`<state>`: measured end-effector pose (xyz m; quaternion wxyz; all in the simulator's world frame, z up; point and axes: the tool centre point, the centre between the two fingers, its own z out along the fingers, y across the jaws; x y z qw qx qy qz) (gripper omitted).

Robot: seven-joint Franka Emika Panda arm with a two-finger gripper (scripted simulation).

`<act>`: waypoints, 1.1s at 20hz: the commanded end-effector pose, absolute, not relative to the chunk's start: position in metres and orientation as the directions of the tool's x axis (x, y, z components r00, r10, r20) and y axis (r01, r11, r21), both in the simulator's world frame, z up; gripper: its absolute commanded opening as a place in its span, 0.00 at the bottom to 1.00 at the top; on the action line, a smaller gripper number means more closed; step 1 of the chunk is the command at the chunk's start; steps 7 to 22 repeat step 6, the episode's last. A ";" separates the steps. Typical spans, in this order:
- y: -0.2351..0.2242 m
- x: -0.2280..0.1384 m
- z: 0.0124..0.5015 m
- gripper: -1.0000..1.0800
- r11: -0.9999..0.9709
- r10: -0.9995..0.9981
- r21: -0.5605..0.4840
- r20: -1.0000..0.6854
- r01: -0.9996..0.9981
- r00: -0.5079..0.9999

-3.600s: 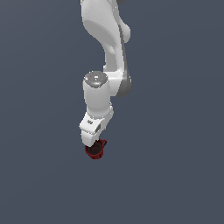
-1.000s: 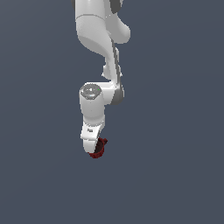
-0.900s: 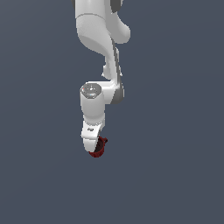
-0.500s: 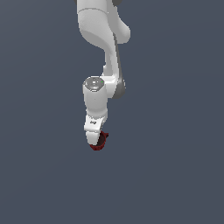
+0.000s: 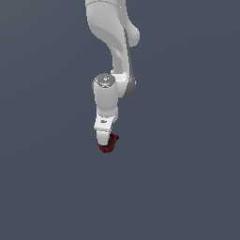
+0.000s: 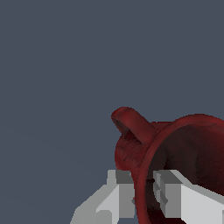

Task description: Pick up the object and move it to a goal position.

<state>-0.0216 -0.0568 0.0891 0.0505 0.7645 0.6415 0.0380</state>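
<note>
Between the fingers of the pincer (image 6: 142, 192) sat the mug (image 6: 175, 162), clamped by its rim, one finger inside. Moving slowly should keep this thin grip from slipping.

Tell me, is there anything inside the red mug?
One claw finger reaches inside the mug, pinching its wall. The rest looks dark and empty, though the bottom is out of view.

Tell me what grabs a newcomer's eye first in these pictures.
The white arm hangs down the middle of the exterior view against plain grey. At its tip the gripper pinches the rim of a dark red mug, one finger inside and one outside. The mug's handle juts out beside the fingers.
</note>
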 end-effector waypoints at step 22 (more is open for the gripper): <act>-0.054 -0.030 0.093 0.00 -0.172 0.985 0.130 -0.007 0.977 0.174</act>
